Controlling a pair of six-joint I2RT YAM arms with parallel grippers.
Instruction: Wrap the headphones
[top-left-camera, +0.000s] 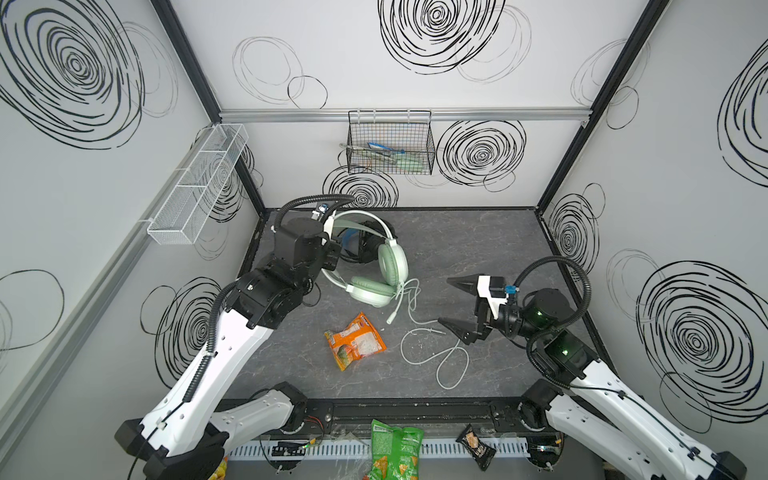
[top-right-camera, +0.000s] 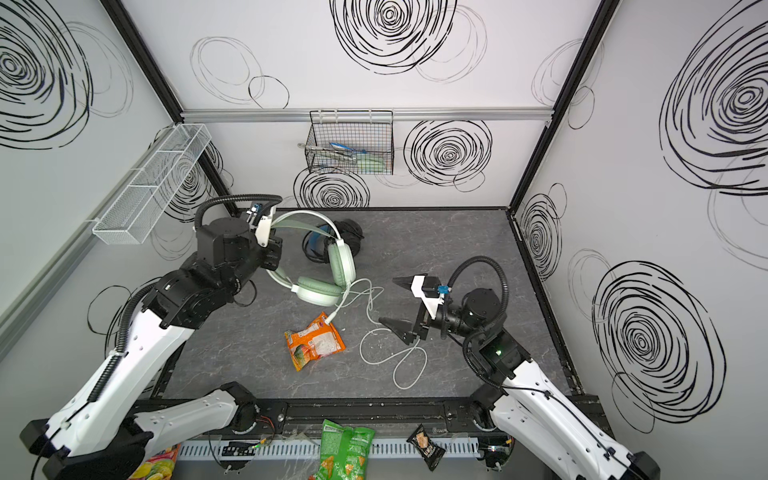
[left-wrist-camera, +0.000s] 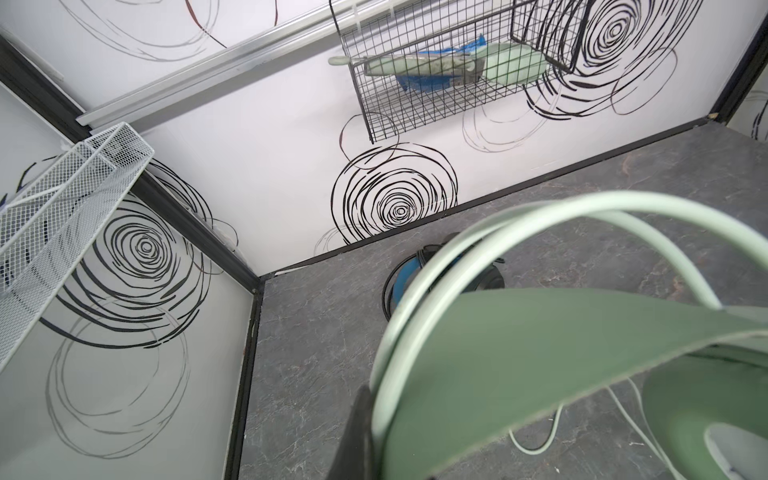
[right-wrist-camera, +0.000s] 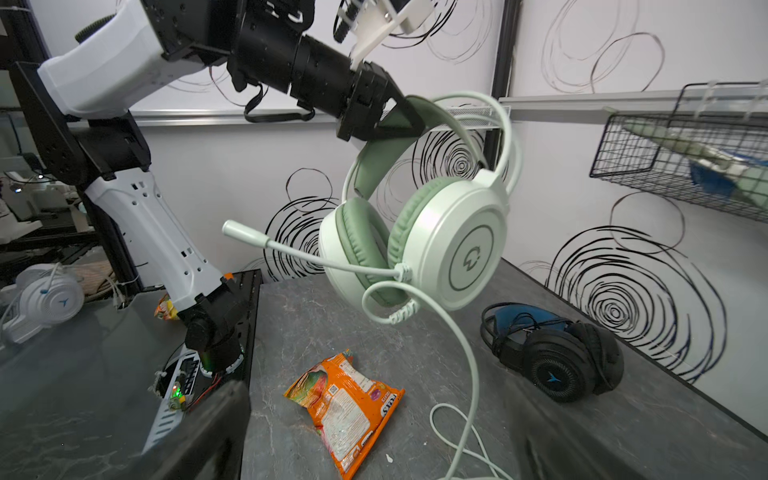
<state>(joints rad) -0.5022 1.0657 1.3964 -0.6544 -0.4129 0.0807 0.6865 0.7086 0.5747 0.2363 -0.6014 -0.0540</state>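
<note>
Reaching high with the left gripper (right-wrist-camera: 405, 122), clamping the soft padded band of the mint-green headset (right-wrist-camera: 457, 245) and dangling its glossy round cups — apparently clear of the marbled table (top-left-camera: 478, 237) — while hovering the splayed, empty right gripper (top-left-camera: 444, 301) near its looping whitish cable (top-left-camera: 432, 357).

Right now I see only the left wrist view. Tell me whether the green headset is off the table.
Observer: It is. The left fingers are shut on the headband of the green headset, and both earcups hang clear of the table.
Operator: Report where its cable runs.
Observer: The cable drops from one earcup and lies in loose loops on the table, beside the orange snack bag.
</note>
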